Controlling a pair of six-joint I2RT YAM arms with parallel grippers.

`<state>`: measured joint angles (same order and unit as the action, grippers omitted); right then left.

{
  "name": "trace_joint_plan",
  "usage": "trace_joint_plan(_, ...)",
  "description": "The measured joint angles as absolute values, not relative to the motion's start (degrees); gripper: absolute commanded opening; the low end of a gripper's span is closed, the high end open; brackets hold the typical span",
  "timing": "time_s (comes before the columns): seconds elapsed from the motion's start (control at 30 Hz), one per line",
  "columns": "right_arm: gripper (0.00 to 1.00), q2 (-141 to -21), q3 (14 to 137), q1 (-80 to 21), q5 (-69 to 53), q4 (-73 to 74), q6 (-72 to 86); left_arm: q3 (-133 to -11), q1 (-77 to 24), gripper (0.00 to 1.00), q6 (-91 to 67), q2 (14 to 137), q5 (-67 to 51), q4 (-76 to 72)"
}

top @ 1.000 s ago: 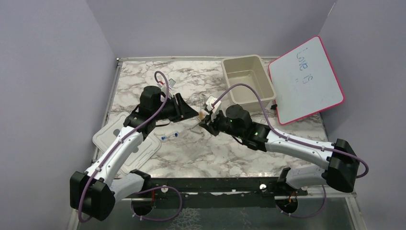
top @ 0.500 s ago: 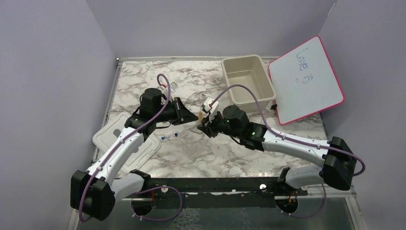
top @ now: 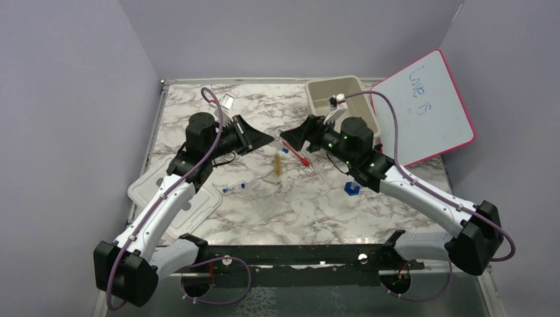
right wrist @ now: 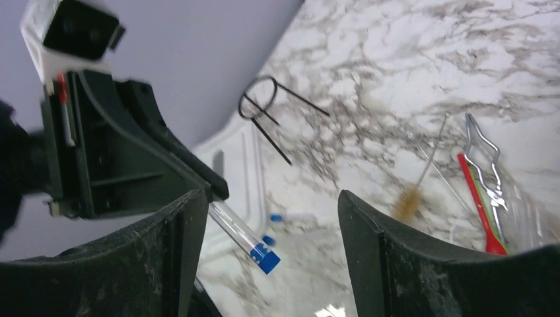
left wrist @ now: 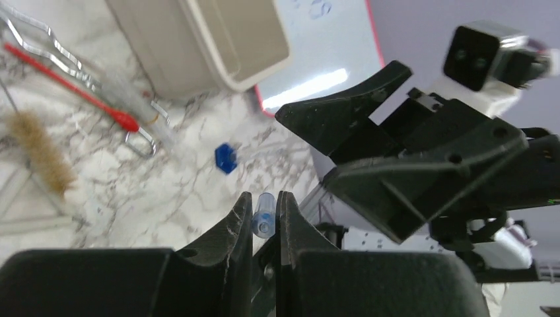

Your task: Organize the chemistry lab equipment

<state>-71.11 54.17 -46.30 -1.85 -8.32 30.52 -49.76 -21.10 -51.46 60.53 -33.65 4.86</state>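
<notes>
Snugly around tube (left wrist: 263,221): left gripper (left wrist: 264,197) (barely apart)

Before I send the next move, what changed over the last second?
The right gripper opened, let go of the tube and pulled back toward the tub. The left gripper shut on the tube and now holds it alone. The brush, lid, tub and whiteboard lie as before.

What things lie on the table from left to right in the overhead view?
White lid, blue-capped tubes, tan brush, red dropper, blue hexagonal piece, pink-framed whiteboard.
</notes>
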Motion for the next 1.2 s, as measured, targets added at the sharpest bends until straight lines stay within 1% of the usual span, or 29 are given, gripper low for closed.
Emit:
trace_joint_plan(0.07,0.82,-71.0,55.72,-42.59,-3.97,-10.15,37.1,-51.48,-21.06,0.0,-53.52,60.53,-31.7,2.37)
trace_joint_plan(0.13,0.82,-71.0,56.6,-40.42,-5.28,-11.77,43.22,-53.19,-21.06,0.0,-55.59,60.53,-29.36,-0.25)
trace_joint_plan(0.27,0.77,-71.16,56.16,-38.57,-6.98,-16.32,56.97,-55.42,-21.06,0.0,-60.75,60.55,-24.45,-5.61)
trace_joint_plan(0.33,0.73,-71.85,55.81,-37.87,-9.04,-20.23,62.33,-55.9,-21.06,0.0,-63.72,60.75,-22.39,-8.05)
trace_joint_plan(0.43,0.61,-74.56,57.08,-37.41,-12.36,-25.1,67.7,-56.71,-21.06,0.0,-68.31,61.52,-19.84,-11.55)
trace_joint_plan(0.53,0.53,-77.28,58.04,-37.1,-15.16,-30.81,72.07,-56.97,-21.06,0.0,-71.0,61.87,-18.31,-13.47)
trace_joint_plan(0.6,0.51,-78.59,58.26,-37.01,-17.08,-34.04,74.74,-56.97,-21.06,0.0,-72.31,61.87,-17.45,-14.17)
trace_joint_plan(0.83,0.41,-81.08,59.99,-37.01,-19.9,-38.5,79.11,-56.97,-21.04,0.0,-74.83,61.87,-16.82,-15.57)
trace_joint_plan(0.93,0.41,-81.3,60.01,-37.01,-19.92,-39.27,79.92,-56.97,-21.04,0.0,-75.31,61.82,-16.82,-15.64)
trace_joint_plan(1.07,0.42,-81.65,60.01,-36.99,-19.55,-39.62,80.09,-56.84,-21.04,0.0,-75.46,61.8,-16.82,-15.81)
trace_joint_plan(1.2,0.4,-82.61,60.05,-36.77,-19.03,-39.64,80.16,-56.53,-20.99,0.0,-75.66,61.78,-16.8,-15.88)
